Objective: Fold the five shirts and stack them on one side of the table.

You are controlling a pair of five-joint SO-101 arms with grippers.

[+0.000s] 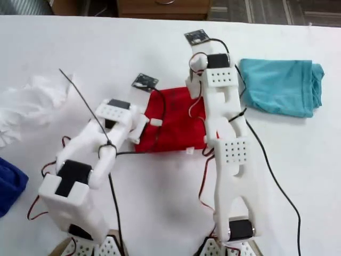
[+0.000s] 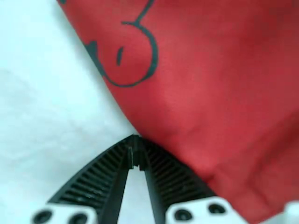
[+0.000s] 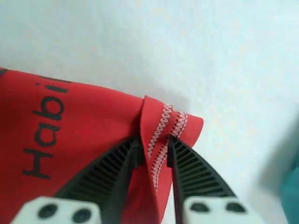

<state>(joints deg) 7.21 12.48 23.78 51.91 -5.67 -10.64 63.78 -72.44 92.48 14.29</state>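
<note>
The red shirt (image 1: 176,125) lay at mid-frame on the white counter (image 1: 160,48). The left arm slanted in from the lower left, and the left pincer (image 2: 134,156) was closed tip to tip at the shirt's left edge. The right arm stretched straight up the frame, with the right pincer (image 3: 154,149) clamped on the shirt's stitched upper-right corner. A folded teal shirt (image 1: 279,85) lay at the upper right.

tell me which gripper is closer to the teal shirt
Right. The right gripper pinches the red shirt at the corner nearest the teal shirt; the left gripper is at its opposite edge, farther off.
</note>
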